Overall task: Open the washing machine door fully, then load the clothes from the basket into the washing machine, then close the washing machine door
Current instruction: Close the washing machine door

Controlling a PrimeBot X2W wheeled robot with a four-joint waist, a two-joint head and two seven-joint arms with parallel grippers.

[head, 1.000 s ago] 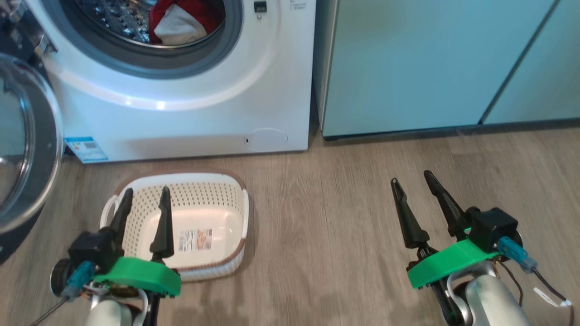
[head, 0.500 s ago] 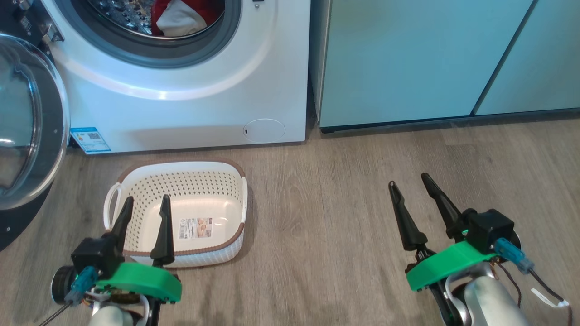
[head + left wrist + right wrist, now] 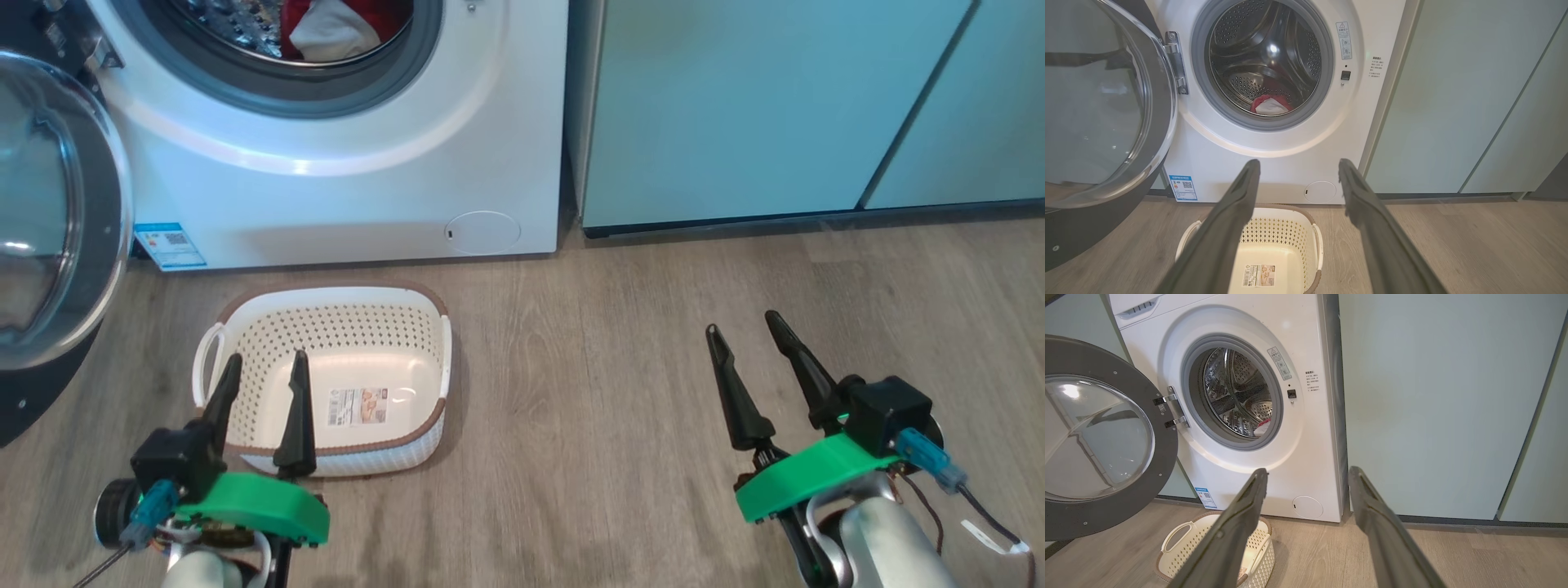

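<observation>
Before the white front-loading washing machine (image 3: 343, 204), the cream perforated plastic basket (image 3: 326, 335) sits on open wood floor (image 3: 588, 367); the round black-rimmed glass door (image 3: 49, 212) stands wide at left. Red-and-white clothes (image 3: 335, 33) lie in the drum (image 3: 1257, 49). Left tool (image 3: 268, 356), right tool (image 3: 742, 322): fingers apart, holding nothing.

Floor: grey-brown wood-grain plank floor (image 3: 588, 392), matte.
Cabinets: pale teal flat-fronted cabinets (image 3: 735, 106), a thin dark seam between doors.
Plinth: dark recessed plinth strip (image 3: 735, 222) under them.

The basket (image 3: 326, 327) sits on the floor (image 3: 612, 367), just in front of the washing machine (image 3: 367, 188). The clothes (image 3: 331, 37) lie inside the machine. The washing machine door (image 3: 49, 204) hangs on its left. Cabinets (image 3: 718, 114) stand on its right.
</observation>
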